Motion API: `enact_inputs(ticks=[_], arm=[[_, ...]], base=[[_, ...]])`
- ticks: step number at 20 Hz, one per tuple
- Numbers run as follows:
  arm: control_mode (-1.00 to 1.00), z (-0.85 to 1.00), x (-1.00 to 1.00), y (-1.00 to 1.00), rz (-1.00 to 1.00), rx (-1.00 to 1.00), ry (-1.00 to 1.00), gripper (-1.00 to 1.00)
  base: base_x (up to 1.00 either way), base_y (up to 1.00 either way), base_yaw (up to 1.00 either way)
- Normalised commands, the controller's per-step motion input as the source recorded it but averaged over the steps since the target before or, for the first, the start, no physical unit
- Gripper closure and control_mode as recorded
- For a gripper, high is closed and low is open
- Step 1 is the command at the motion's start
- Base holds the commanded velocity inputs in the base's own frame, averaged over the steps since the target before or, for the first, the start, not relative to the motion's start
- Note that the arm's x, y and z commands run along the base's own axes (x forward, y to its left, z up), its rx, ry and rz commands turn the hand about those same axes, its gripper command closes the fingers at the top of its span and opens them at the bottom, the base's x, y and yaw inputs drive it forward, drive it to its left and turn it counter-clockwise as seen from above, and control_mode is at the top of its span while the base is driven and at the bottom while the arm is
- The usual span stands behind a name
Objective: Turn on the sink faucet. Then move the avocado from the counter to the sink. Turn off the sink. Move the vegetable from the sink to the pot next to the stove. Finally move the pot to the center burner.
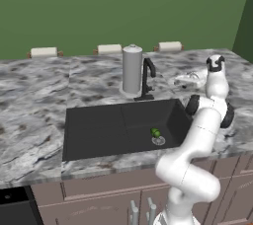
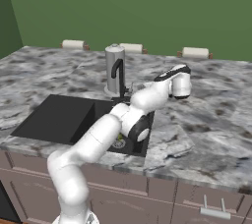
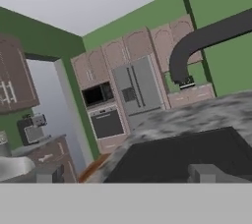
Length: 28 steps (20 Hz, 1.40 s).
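Avocado (image 1: 155, 132) sits by the sink (image 1: 99, 128) drain, well below the open claw (image 1: 190, 79).

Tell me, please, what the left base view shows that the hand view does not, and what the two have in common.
The left base view alone shows the small round dark-green avocado lying by the silver drain, the tall grey cylinder canister and the brown cabinet fronts under the counter.

The hand view alone shows a far wall with a steel fridge, a black microwave and an oven.

Both show the slim black gooseneck sink faucet, the matte black sink and the grey-and-white marbled counter.
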Motion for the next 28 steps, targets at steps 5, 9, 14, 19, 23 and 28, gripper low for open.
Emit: enact_inputs(ticks=[5,9,14,19,23,28], arm=[[-1.0,0.0,-0.61,0.38,-0.16,0.0,0.0,-1.0],[-1.0,0.0,-0.55,0.28,-0.16,0.0,0.0,-1.0],[-1.0,0.2,-0.46,0.15,-0.17,-0.05,0.0,-1.0],[-1.0,0.3,-0.45,0.0,-0.19,-0.19,0.0,-1.0],[-1.0,0.41,-0.41,0.0,-0.19,-0.22,0.07,-1.0],[-1.0,0.36,-0.46,0.01,-0.21,-0.19,0.19,-1.0]], base=[[0.0,0.0,0.0],[0.0,0.0,0.0],[0.0,0.0,0.0],[0.0,0.0,0.0],[0.0,0.0,0.0],[0.0,0.0,0.0]])
